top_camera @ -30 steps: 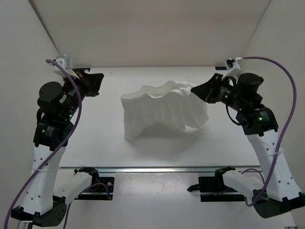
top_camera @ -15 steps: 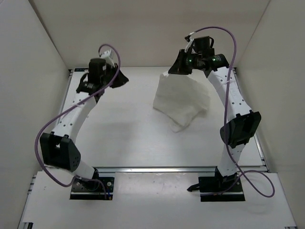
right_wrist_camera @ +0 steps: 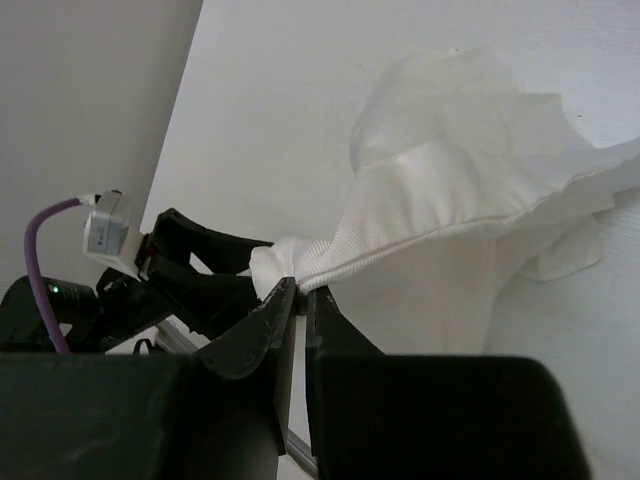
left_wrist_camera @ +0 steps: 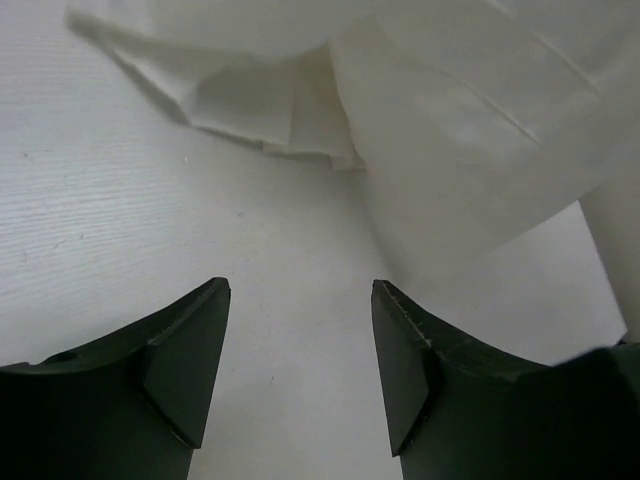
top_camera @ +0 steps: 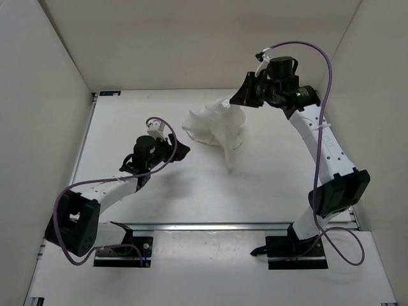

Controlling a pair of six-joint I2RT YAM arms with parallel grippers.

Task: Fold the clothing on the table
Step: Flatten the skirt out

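- Right fingers (right_wrist_camera: 290, 310) pinched shut on a corner of the clothing (top_camera: 217, 124), holding it up over the far middle of the surface (top_camera: 274, 178).
- Left fingers (top_camera: 180, 150) parted, empty, low.
- Bunched clothing hangs just far-right of them; judged the left arm's to take.

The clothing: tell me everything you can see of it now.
The clothing is one thin white fabric piece, floppy and faintly creased, bunched in loose pleats. The right gripper, fingers shut, pinches one hemmed edge and holds it up; the rest drapes down onto the table. The left gripper is open nearby, not touching it.
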